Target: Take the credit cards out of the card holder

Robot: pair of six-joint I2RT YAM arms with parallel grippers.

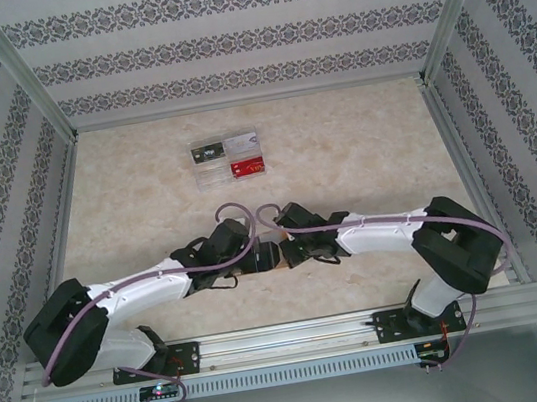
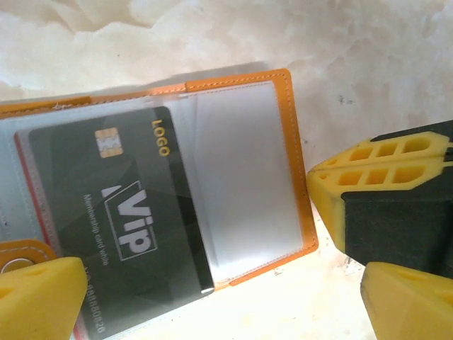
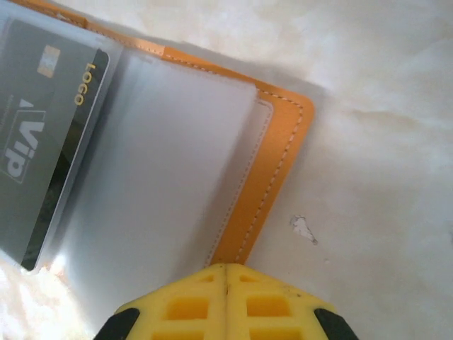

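Orange holder [image 2: 298,134]: lies open on the table [image 1: 373,155], inner side up, near the front edge and between the two grippers.
Black card [image 2: 120,234]: a VIP card sits in a clear sleeve on the half under the left gripper. By my reading, at least this one is left to take out.
Clear pocket [image 2: 241,177]: the other half looks empty.
Other cards [image 1: 228,158]: a group lies in a clear divided tray farther back, well apart from the holder. They are probably set there to keep the work spot free.
Right gripper [image 3: 226,276]: its fingers are pressed together probably with the thin cover edge between them. The tip is at the holder's outer edge, over the empty half. It seems placed to pin the cover so the holder neither folds nor slides. I cannot tell how firm the grip is.
Left gripper [image 2: 223,287]: its fingers are spread wide and hold nothing, one on each side of the card half. I judge that this leaves room to come in on the card's free end.
Left arm [image 1: 131,297]: reaches inward and low, forearm nearly level, wrist turned down over the holder.
Right arm [image 1: 394,228]: mirrors it from the other side, and the two wrists almost meet.
Risk: the sleeve is slick, so the card may slip, or the whole holder may lift with it if the pin is weak.
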